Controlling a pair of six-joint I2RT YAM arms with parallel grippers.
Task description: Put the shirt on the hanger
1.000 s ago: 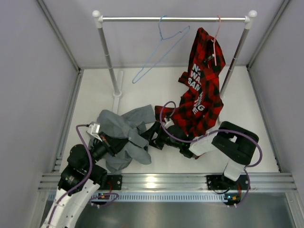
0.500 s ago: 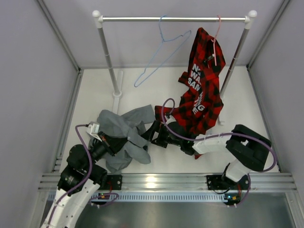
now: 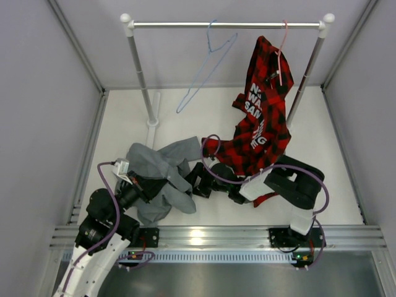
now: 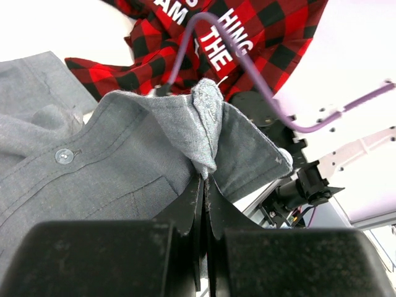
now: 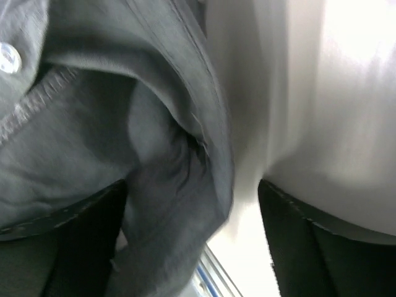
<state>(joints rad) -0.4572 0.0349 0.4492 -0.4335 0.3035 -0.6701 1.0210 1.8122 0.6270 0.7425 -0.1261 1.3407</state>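
Note:
The grey shirt (image 3: 154, 170) lies crumpled on the white table at the front left. My left gripper (image 3: 146, 185) is shut on a fold of its fabric; in the left wrist view the gripper (image 4: 205, 179) pinches a grey fold beside the collar (image 4: 247, 148). My right gripper (image 3: 193, 179) is low at the shirt's right edge. In the right wrist view it (image 5: 193, 189) is open, with grey fabric (image 5: 161, 161) lying between the fingers, nearer the left one. The light-blue hanger (image 3: 207, 68) hangs empty and tilted on the rail.
A red-and-black plaid shirt (image 3: 263, 117) hangs on a pink hanger (image 3: 281, 46) at the rail's right end, draping down under my right arm. The rail (image 3: 226, 25) stands on two posts. Grey walls close in both sides.
My right gripper has moved a little left, onto the grey shirt's edge, and its elbow has shifted. The blue hanger has swung slightly. My left gripper has held still.

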